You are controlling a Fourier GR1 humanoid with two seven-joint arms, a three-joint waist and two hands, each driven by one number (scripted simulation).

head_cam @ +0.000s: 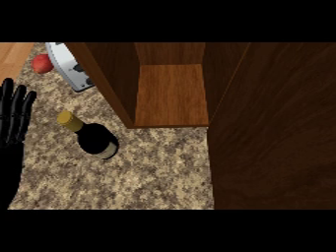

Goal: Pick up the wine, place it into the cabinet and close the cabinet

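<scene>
The wine bottle (94,137) stands on the speckled surface (156,172), towards the left side and just in front of the cabinet (172,93). Seen from above, its yellow-capped neck points to the far left and its dark body with a pale label sits nearer and to the right; it appears upright, though the steep view makes any slight tilt hard to rule out.

The left hand (4,123) shows at the left edge, fingers straight and spread, pointing away, holding nothing. It is at rest there, apart from the bottle. The bottle lies to the right of this hand, at about the level of its palm, with bare surface between them. The right hand is not visible anywhere.

The cabinet is open: its wooden shelf shows between the side walls, beyond and to the right of the bottle. A broad dark panel (283,128) fills the right side, most likely the open door, though I cannot be certain.

Judgement: nothing of the task is done yet. The left hand is the only one seen near the bottle, so a sideways reach to the right would meet the bottle's body first.

A red fruit (42,63) and a pale grey appliance (70,66) sit at the far left, well clear of the route
</scene>
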